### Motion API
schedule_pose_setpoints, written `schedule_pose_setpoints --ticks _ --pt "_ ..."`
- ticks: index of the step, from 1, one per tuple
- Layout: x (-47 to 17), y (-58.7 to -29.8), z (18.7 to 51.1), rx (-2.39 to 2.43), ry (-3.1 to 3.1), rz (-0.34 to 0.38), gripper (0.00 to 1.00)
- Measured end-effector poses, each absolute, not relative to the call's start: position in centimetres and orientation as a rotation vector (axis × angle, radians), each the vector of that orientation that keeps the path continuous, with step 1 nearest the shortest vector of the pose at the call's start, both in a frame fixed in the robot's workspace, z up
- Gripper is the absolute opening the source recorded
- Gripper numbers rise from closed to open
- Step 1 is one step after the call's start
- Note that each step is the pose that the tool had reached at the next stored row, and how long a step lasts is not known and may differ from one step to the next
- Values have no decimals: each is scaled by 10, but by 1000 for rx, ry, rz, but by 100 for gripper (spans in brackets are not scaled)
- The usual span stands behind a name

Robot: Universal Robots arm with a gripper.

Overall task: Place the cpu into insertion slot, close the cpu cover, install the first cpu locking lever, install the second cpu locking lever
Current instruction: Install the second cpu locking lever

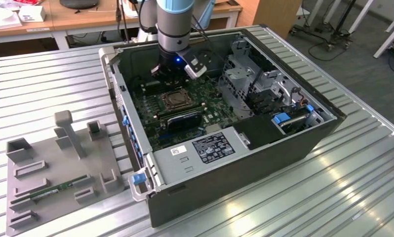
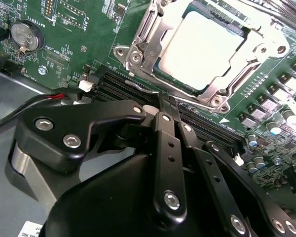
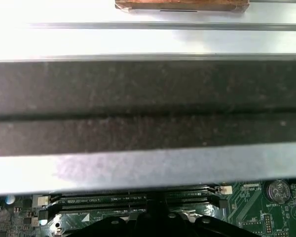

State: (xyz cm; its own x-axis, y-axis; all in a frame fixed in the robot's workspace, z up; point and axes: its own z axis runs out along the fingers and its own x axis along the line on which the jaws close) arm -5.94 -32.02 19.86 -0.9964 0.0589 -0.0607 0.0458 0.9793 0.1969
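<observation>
Since the cpu [image 2: 202, 47] lies flat in the insertion slot [image 1: 173, 100] with the cpu cover [image 2: 144, 37] down around its pale face, the placing and the closing look done. The work now seems to concern a locking lever.

In the second wrist view, the gripper [image 2: 167, 100] has its fingers drawn narrow, tips almost together, right at the socket's near edge. A thin wire lever [image 2: 140, 87] runs along there. The rod's long axis follows the socket edge, parallel to the black memory slots [image 2: 207, 126] just beside it, and it crosses the line of the fingers roughly at right angles. Whether the tips pinch the rod or merely bear on it, I cannot tell.

The socket itself sits just beyond the fingertips — toward the middle of the green board [image 2: 89, 34], inside the open computer case [image 1: 250, 163].
</observation>
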Motion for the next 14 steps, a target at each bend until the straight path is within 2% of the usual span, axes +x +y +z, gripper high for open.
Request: schedule_pose_setpoints --ticks 14 --pt "-59 -321 205 81 3058 314 11"
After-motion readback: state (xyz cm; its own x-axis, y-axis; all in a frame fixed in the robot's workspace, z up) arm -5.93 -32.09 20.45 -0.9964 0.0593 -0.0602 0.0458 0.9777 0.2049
